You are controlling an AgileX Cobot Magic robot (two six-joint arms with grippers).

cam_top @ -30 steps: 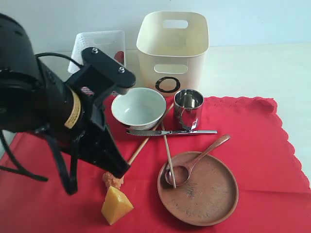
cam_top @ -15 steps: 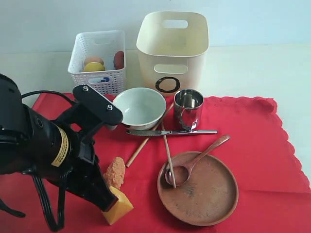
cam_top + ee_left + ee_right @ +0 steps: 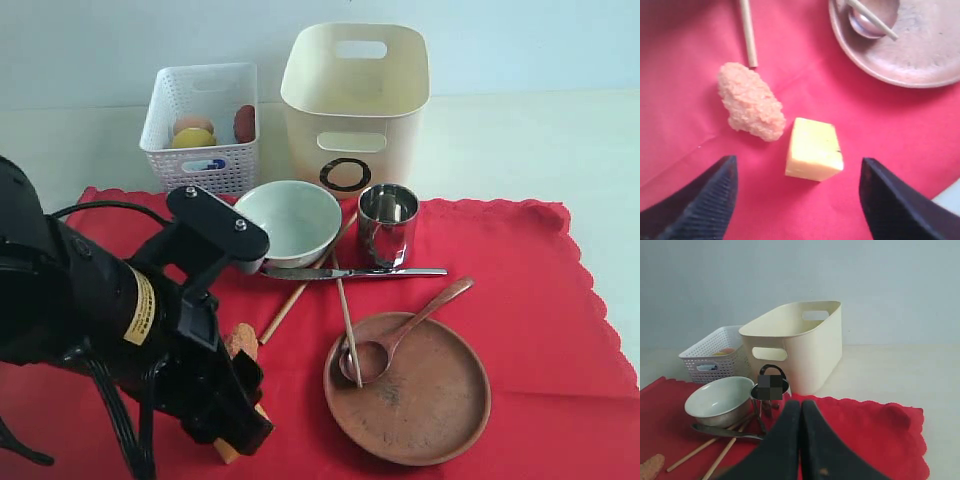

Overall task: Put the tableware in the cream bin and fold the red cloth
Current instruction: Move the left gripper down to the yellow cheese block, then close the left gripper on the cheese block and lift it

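Cloth [image 3: 520, 290], red and scallop-edged, lies spread beneath left hand [image 3: 797, 161] gaping wide; right hand [image 3: 800, 406] pressed shut

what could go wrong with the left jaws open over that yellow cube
The fried piece lies right beside the cheese cube, so the open left jaws may catch or shove it when closing.
The cube sits on the red cloth; jaws going too low could pinch the fabric and tug the wooden plate and chopstick resting on it.
The left arm sits close to the bowl and might bump it.
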